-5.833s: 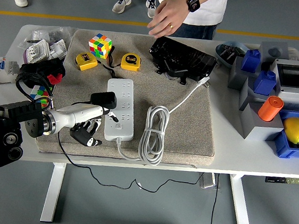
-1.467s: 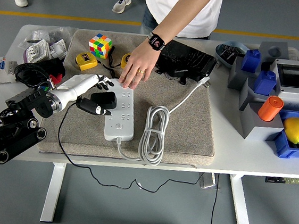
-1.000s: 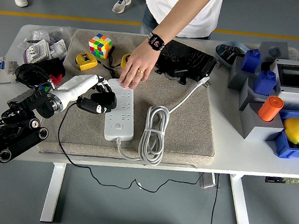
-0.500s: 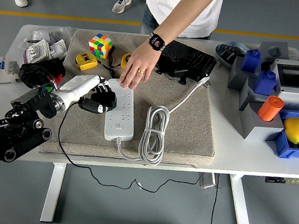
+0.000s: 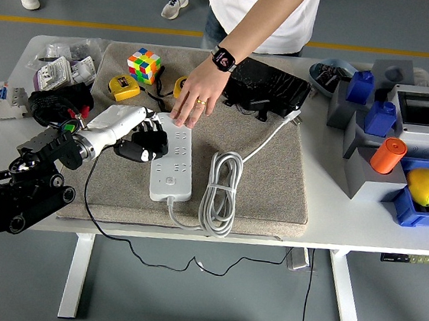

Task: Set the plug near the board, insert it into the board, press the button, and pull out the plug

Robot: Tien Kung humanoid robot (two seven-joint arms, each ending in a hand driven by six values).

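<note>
A white power strip (image 5: pixel 172 168) lies lengthwise on the grey mat (image 5: pixel 266 181). My left hand (image 5: pixel 145 139) reaches in from the left, its dark fingers curled around the black plug (image 5: pixel 155 146) at the strip's left edge, near its middle. I cannot tell whether the plug's pins sit in a socket. The plug's thin black cable (image 5: pixel 94 209) trails off the table's front edge. A person's hand (image 5: pixel 192 101) presses on the strip's far end.
The strip's white cord (image 5: pixel 221 189) lies coiled to its right. A Rubik's cube (image 5: pixel 143 65) and a yellow tape measure (image 5: pixel 124 87) sit at the mat's far left, a black bag (image 5: pixel 272 86) to their right. Grey and blue bins (image 5: pixel 366 176) crowd the right.
My left hand moved up from the mat's front to the strip's left edge and closed its fingers around the plug. The person's hand came down onto the strip's far end and stays there.
</note>
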